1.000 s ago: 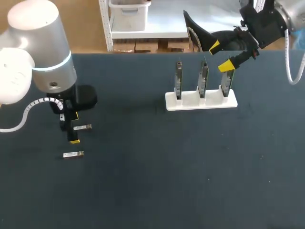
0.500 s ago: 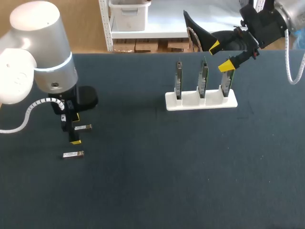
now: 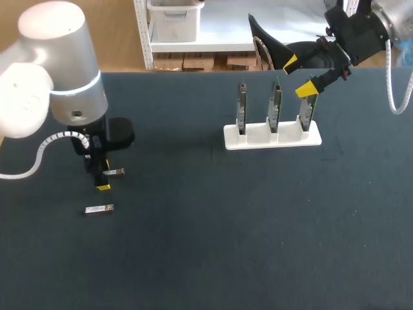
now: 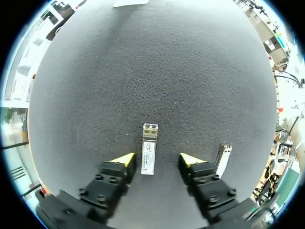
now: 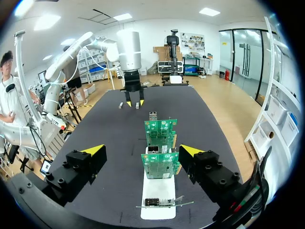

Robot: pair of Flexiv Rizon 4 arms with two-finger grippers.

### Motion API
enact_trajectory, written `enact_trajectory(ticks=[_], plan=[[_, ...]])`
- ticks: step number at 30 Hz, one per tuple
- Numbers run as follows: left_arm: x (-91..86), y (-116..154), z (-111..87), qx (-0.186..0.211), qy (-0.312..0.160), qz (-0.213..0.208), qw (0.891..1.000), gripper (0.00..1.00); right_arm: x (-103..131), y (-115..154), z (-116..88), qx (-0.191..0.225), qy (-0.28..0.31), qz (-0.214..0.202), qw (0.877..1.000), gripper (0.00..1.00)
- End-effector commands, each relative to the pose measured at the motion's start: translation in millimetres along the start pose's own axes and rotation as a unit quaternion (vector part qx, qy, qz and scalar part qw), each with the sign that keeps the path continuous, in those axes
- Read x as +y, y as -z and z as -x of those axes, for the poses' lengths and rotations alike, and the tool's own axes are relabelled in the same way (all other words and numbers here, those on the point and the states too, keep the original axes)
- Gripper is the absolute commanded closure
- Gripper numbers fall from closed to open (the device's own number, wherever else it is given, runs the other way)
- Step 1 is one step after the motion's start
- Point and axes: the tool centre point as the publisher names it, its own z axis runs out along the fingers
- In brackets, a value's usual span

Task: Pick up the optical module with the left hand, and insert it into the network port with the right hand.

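An optical module (image 4: 148,155), a small silver bar, lies flat on the dark mat between the fingers of my left gripper (image 4: 157,161). It rests close against one yellow tip (image 4: 125,160), and a clear gap separates it from the other, so the gripper is open. From above, the left gripper (image 3: 101,178) points straight down over that module (image 3: 115,172). My right gripper (image 3: 299,76) hangs open above the rightmost of three upright network cards (image 3: 274,103). The right wrist view has the cards (image 5: 161,164) straight ahead between the tips of my right gripper (image 5: 142,150).
A second optical module (image 3: 99,209) lies nearer the front edge and appears just outside one left finger (image 4: 223,160). The cards stand in a white slotted holder (image 3: 258,138) at the middle back. My left arm (image 5: 132,90) is seen beyond the cards.
My left gripper's fingers have drawn closer together around the module, and the left arm has shifted slightly. The right arm has not moved.
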Motion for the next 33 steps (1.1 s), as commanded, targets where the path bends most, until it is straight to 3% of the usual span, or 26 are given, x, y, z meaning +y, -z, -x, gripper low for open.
enact_trajectory(ticks=[1,16,23,28,33], plan=[[2.4,-0.1,2.0,0.002,-0.002,-0.004,1.0,1.0,-1.4,-0.1,-0.2,0.0,0.0,0.001,1.0,0.0],[3.9,6.0,11.3,-0.009,0.0,0.001,1.0,1.0,-1.4,-0.1,-0.2,0.0,0.0,0.001,1.0,0.0],[27.0,31.0,33.4,-0.104,0.057,0.032,0.992,1.0,-1.4,-0.1,-0.2,0.0,0.0,0.001,1.0,0.0],[56.7,60.4,59.7,-0.212,0.099,0.063,0.97,1.0,-1.4,-0.1,-0.2,0.0,0.0,0.001,1.0,0.0],[89.4,102.6,95.4,-0.329,0.135,0.091,0.93,1.0,-1.4,-0.1,-0.2,0.0,0.0,0.001,1.0,0.0]])
